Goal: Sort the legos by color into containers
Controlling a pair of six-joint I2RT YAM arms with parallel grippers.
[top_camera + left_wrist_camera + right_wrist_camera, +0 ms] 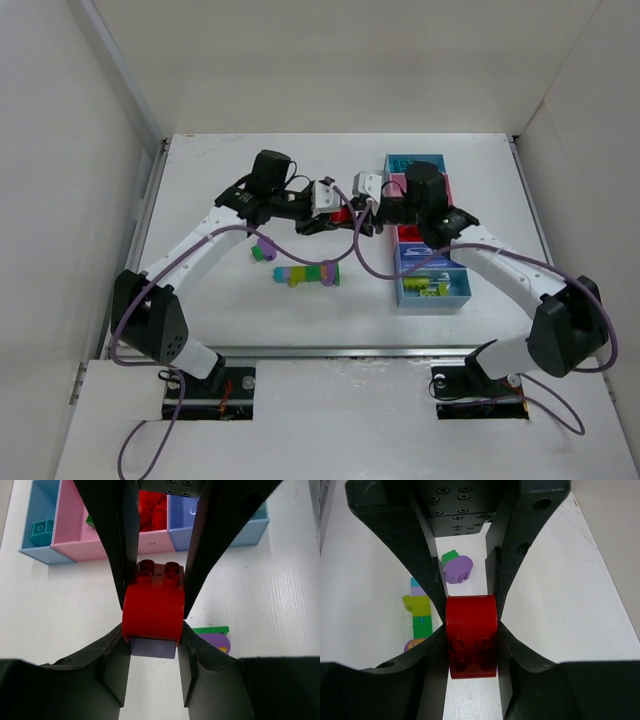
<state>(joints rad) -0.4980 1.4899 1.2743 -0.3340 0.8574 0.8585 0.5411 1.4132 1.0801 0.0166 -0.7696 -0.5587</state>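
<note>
Left claw and right claw clamp glossy arched red lego

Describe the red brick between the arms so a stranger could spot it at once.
Find the strip of bins on the right of the table, then look just left of it. The red brick sits there, gripped by the left end effector and the right end effector. Unlike the loose purple, green and yellow pieces nearby, it is red and held.

Top view high, from near edge, whole table. Wrist views close, facing each other, sharing red brick.
</note>
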